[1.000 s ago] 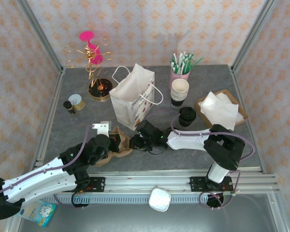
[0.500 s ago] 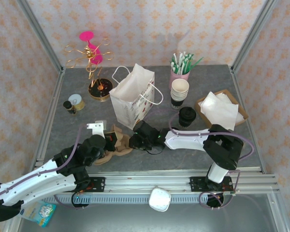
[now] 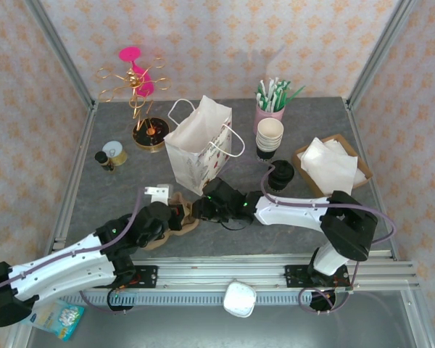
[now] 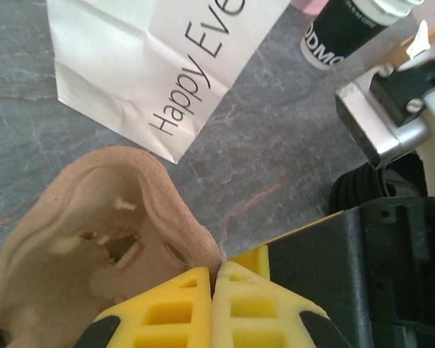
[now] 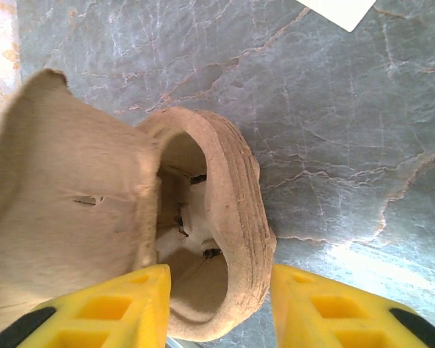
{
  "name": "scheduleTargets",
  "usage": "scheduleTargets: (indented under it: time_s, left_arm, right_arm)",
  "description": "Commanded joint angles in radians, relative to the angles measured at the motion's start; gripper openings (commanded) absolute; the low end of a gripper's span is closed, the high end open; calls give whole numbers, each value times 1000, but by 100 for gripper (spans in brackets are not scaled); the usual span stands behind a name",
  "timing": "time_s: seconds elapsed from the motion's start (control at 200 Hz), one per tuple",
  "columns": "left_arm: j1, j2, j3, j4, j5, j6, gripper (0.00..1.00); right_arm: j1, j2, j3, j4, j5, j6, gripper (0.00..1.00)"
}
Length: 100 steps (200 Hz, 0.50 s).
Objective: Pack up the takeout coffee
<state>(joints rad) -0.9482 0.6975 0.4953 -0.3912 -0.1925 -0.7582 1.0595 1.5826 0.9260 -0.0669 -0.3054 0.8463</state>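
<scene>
Right of right gripper [image 5: 219, 290], lidded coffee cup [image 3: 280, 174] apart, gripper spread astride carrier [image 5: 232, 210], left gripper [image 4: 214, 274] clamping it.

Rough, matt brown pulp carrier [image 5: 239, 203]

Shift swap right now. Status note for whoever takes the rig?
Left gripper: shut on the rim of the brown moulded-pulp cup carrier.
Right gripper: open, fingers astride one carrier pocket's wall.
Black paper cup with round black lid: upright on the table, right of the white paper gift bag, free of both grippers.
Done: nothing packed yet.
Left: probably cup into carrier, then bag.
</scene>
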Motion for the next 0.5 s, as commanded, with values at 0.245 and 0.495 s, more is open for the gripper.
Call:
scheduleTargets:
  time_s: [0.245,0.495]
  left_arm:
    - [6,-117,3,-12,25,-19,21]
    - [6,-197,63,-148,-65,-94,35]
  right_arm:
    - [3,10,47,13,20,-77,44]
    - [-10,4,39,44,-46,-97,44]
